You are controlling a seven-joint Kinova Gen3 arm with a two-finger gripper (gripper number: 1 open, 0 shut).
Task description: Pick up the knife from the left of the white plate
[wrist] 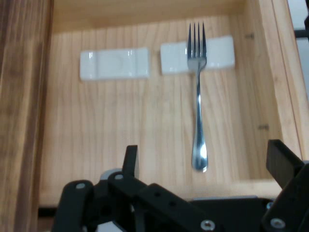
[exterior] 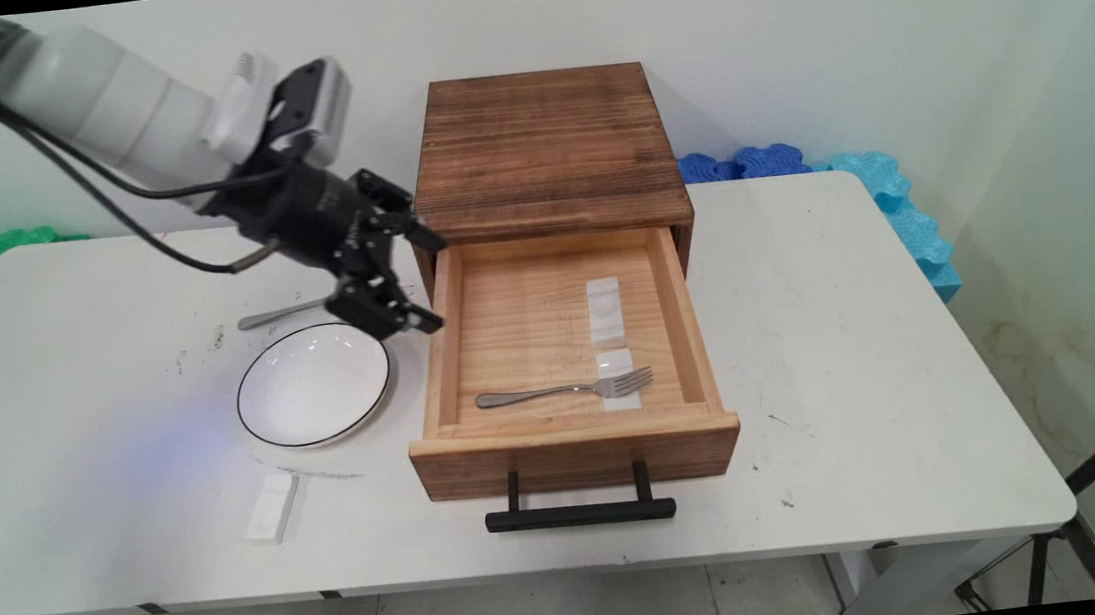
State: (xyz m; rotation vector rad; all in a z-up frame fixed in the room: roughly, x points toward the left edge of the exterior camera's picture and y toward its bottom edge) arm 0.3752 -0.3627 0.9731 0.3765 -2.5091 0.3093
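gripper [exterior: 409, 281]: your fingers stand apart, nothing between them; it hangs over the left wall of the open drawer, tilted toward the inside, just right of the bowl.
drawer [exterior: 685, 324]: pulled out toward the near edge from the dark wooden cabinet [exterior: 544, 147], black handle [exterior: 580, 514] facing near.
fork [exterior: 565, 389]: lies flat in the near part of the drawer, tines pointing right and resting on the near white rest [exterior: 618, 378]; a second white rest [exterior: 605, 311] sits bare, just farther in.
bowl [exterior: 313, 384]: white, dark rim, empty, on the table [exterior: 862, 337] left of the drawer.
left side: a spoon handle [exterior: 282, 314] shows beyond the bowl, its far end hidden behind your gripper; a third white block [exterior: 272, 507] lies near the front edge.
progress: you hold nothing; the fork is already in the drawer on a rest, the drawer is not shut, the spoon is out on the table. That is all the state shows.
views: main view gives the bowl, spoon, block and cabinet; hand view shows only the cabinet's edge of those, plus the drawer floor and walls, both rests and the fork [wrist: 198, 96] seen along its length, with your fingers [wrist: 131, 159] wide at either side.
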